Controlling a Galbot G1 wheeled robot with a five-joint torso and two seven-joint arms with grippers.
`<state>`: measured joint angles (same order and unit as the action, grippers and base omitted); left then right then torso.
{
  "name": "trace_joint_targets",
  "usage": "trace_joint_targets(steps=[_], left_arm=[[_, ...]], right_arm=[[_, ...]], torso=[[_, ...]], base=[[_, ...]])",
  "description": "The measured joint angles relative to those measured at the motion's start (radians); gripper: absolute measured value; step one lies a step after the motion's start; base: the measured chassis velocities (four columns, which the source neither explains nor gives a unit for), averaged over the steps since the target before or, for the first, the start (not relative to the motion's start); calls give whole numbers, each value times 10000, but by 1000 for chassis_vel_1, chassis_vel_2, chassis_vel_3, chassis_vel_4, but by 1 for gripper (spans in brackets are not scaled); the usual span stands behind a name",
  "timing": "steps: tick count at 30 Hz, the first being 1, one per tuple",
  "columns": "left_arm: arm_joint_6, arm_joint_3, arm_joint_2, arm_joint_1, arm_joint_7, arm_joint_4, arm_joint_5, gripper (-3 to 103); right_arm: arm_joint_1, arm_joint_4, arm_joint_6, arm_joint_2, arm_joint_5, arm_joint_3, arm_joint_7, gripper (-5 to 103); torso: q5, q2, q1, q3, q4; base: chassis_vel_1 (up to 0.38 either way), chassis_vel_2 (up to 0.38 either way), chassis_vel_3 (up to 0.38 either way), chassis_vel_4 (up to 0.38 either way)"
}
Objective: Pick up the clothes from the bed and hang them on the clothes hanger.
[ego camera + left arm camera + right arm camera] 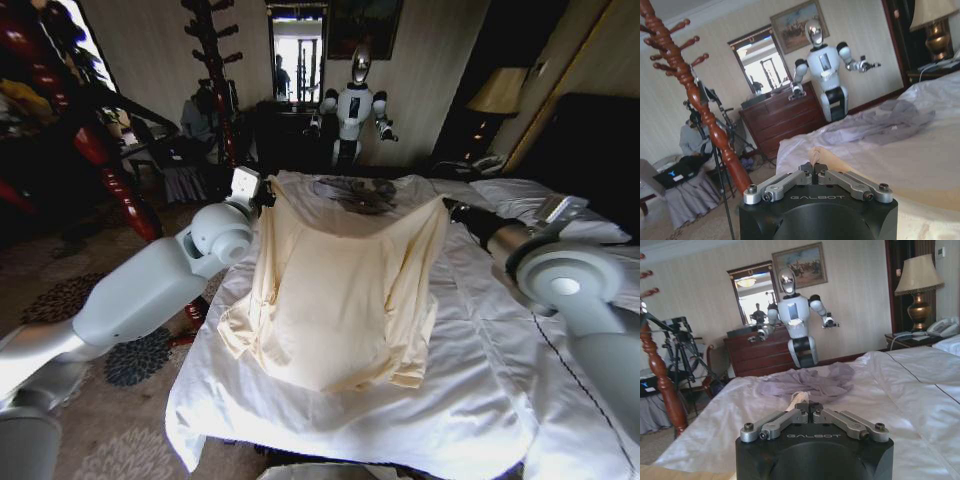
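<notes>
Shirt: cream clothes [340,290] hanging spread above the bed [480,400].
Left gripper [813,169]: pinching one shoulder.
Right gripper [810,407]: pinching the other.

Striped walls; dark dresser [767,355] (mirror [752,295] above); unlit lamp [918,290].

The clothes [345,290] hang mid-frame over the bed [480,400], between left gripper [262,192] and right gripper [447,205]; a second garment [355,193] lies behind.
</notes>
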<state>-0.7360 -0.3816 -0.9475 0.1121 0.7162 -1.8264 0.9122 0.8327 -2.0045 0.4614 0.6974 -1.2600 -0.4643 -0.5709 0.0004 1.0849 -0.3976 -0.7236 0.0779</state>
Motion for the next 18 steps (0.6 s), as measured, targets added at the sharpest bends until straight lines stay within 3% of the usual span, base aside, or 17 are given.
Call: trace_joint_targets(steps=[4, 8, 12, 15, 18], left_arm=[[37, 282, -522, 721, -216, 1074, -864, 0], [206, 333, -958, 998, -314, 1783, -1381, 0], [363, 332, -1394, 1191, -492, 2406, -1802, 0], [712, 327, -1820, 1430, -977, 3277, -2479, 0], [900, 334, -1982, 1526, -1259, 3725, -2625, 0]], right_arm=[[-253, 1344, -541, 861, 1704, 866, 563, 0], [-398, 1954, -837, 1304, 2435, 1317, 771, 0], [-472, 2366, -969, 1586, 2834, 1614, 872, 0], [-512, 2884, -1115, 1869, 3135, 1889, 945, 0], [-511, 3137, -1202, 1993, 3277, 1993, 1012, 0]], torso=[[-3, 0, 2, 0, -5], [-2, 1, 1, 1, -1], [-4, 1, 2, 2, 0], [-3, 1, 3, 2, 1], [-3, 0, 2, 1, 0]], base=[[0, 0, 0, 0], [0, 0, 0, 0], [0, 0, 0, 0], [0, 0, 0, 0], [0, 0, 0, 0]])
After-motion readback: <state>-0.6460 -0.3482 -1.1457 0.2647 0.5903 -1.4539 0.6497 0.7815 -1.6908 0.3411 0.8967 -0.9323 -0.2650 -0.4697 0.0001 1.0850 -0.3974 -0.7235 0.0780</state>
